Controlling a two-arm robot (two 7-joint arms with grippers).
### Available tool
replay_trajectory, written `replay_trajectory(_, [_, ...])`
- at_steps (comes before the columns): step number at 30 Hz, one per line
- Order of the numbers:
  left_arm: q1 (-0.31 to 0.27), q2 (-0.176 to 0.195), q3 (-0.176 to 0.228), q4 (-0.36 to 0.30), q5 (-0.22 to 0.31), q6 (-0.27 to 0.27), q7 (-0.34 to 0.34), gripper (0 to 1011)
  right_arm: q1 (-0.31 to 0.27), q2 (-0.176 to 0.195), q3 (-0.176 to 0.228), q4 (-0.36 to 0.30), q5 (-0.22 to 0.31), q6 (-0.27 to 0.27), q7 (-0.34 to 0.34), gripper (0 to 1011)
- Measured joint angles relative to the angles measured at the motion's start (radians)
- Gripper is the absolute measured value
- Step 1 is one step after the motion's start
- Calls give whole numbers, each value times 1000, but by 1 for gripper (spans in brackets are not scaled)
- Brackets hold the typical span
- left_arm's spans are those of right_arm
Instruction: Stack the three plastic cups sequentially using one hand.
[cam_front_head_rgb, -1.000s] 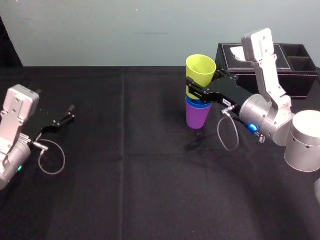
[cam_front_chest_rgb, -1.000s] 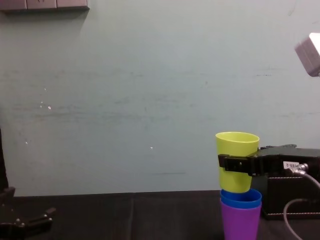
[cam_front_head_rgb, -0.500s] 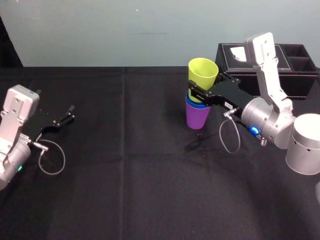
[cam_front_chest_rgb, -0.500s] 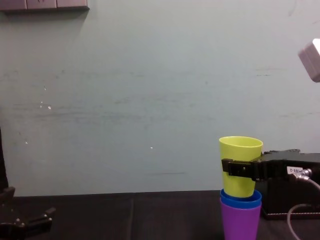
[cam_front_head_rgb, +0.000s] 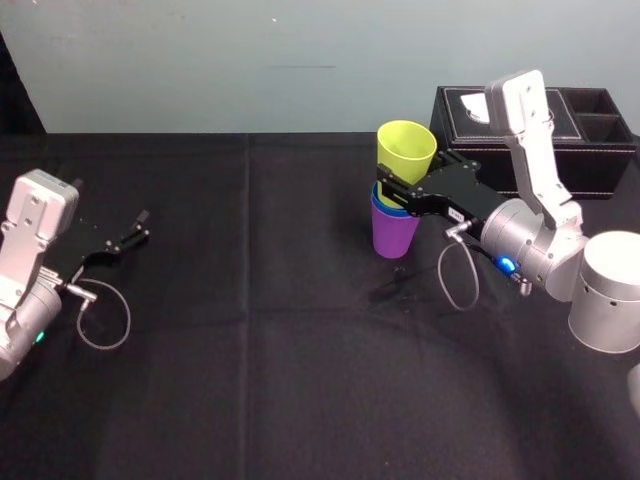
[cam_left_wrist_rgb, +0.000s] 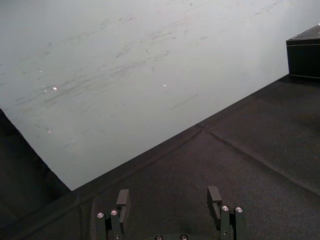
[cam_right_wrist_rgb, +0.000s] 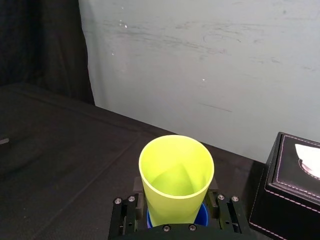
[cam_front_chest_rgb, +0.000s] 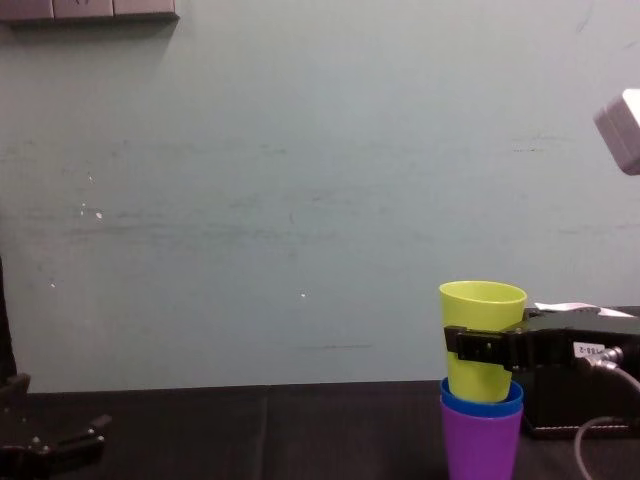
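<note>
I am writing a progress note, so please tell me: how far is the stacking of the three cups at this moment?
Done: the blue cup sits nested in the purple cup. In hand: the right hand is shut on the yellow-green cup, its bottom inside the blue one. Left: probably seating it, letting go, withdrawing. The left hand lies open, idle, far left.

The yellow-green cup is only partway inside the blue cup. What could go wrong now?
The right pincer is shut on the yellow-green cup, which sticks high out of the blue cup. Let go now, it might sit crooked or wobble. Pushing down off-centre could tip the stack, since the purple cup stands loose on the black tablecloth. The left pincer is parked far off, so it can't steady anything.
</note>
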Motion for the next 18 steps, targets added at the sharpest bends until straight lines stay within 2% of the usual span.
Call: replay_trajectory(18, [0, 0, 0, 0, 0, 0, 0, 1011, 0, -12, 4, 33, -9, -16, -4, 724])
